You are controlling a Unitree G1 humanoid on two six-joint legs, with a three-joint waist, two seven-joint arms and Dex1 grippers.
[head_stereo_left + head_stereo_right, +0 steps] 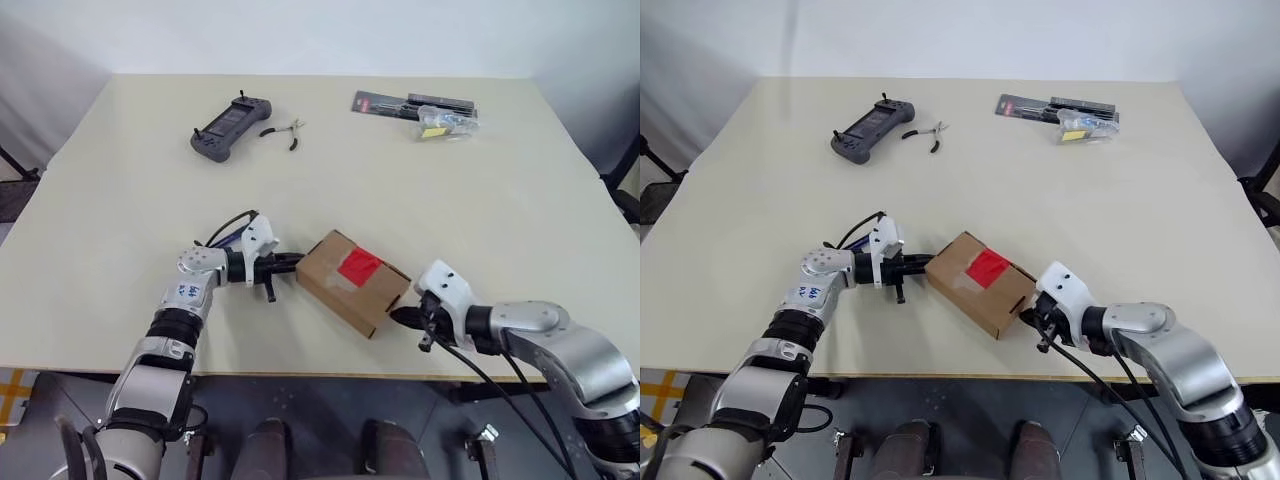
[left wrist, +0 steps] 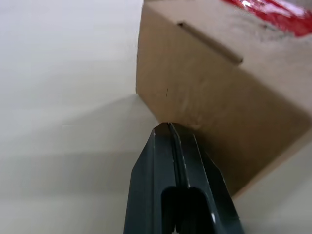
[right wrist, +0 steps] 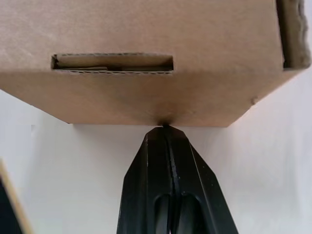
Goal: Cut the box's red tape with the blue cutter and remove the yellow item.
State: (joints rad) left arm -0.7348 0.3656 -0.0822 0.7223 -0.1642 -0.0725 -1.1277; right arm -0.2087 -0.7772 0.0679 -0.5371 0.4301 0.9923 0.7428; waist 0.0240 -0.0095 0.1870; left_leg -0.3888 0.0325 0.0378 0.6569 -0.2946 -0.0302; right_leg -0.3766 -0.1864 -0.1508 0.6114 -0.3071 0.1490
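Two grippers, left [image 1: 290, 262] and right [image 1: 400, 318], fingers pressed together, nudge the small brown cardboard box [image 1: 352, 282] with its red tape patch [image 1: 360, 265]; push evenly so it doesn't spin.

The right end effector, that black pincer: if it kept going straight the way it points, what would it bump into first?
The box. The right end effector is shut, its tip at the carton's side wall just under a slot; whether it already touches is unclear. Pushing on would likely shove the box toward the left end effector on the opposite side.
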